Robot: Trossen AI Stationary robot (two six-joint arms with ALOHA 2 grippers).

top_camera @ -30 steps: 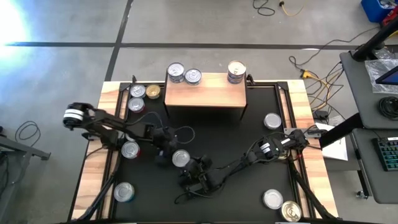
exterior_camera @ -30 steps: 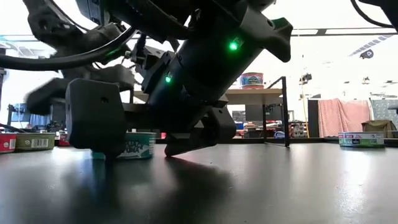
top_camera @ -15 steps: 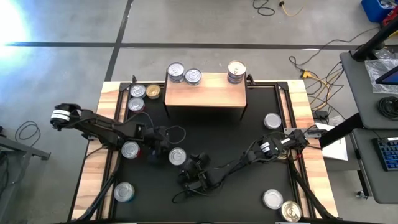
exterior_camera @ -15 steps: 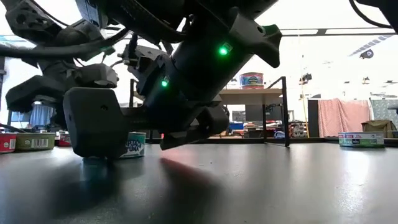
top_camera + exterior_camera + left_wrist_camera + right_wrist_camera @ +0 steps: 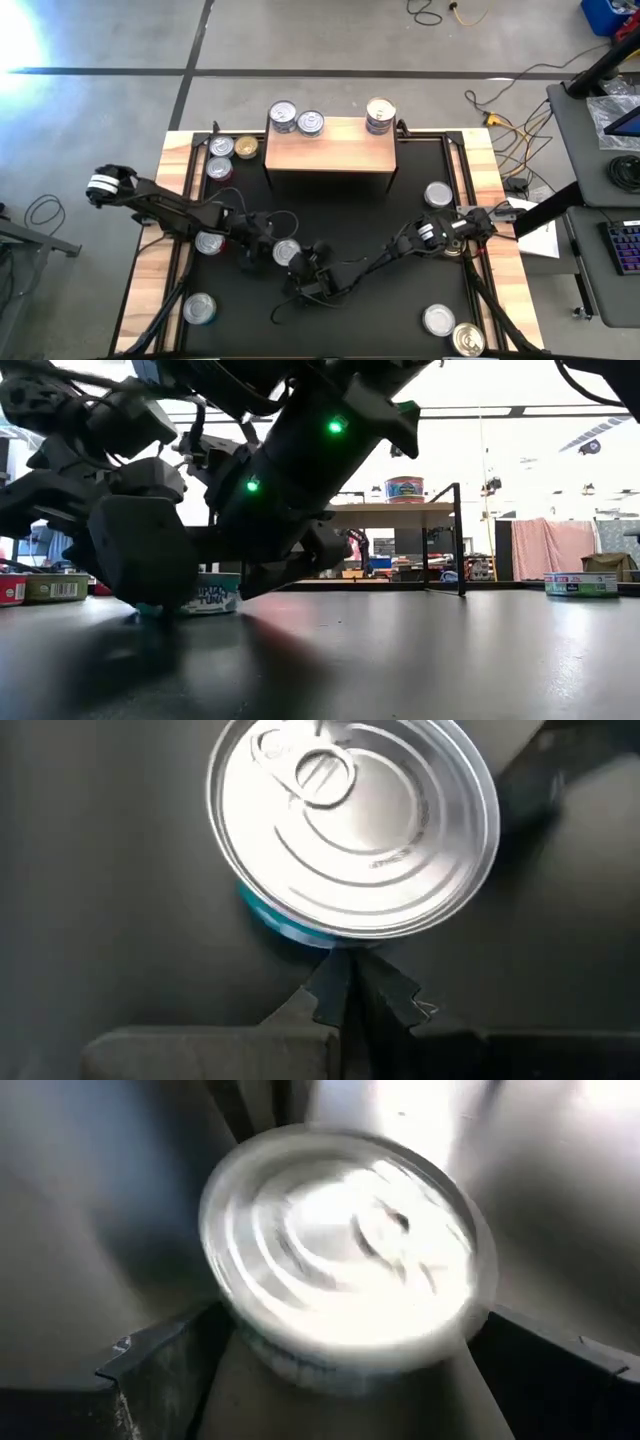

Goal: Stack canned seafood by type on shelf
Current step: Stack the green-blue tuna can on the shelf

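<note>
As the tin [image 5: 345, 1255] sits, between right hand [image 5: 340, 1370] fingers

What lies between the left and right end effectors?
One silver-topped tin, seen in the high view, sits between the shut left end effector and the open right end effector.

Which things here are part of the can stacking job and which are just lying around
Part of the job:
- tins scattered on the black mat, plus five already on the shelf
- the tin with a teal label, between the open right gripper's fingers, with the shut left gripper beside it

Just lying about:
- cables on the floor
- keyboard on the side desk
</note>
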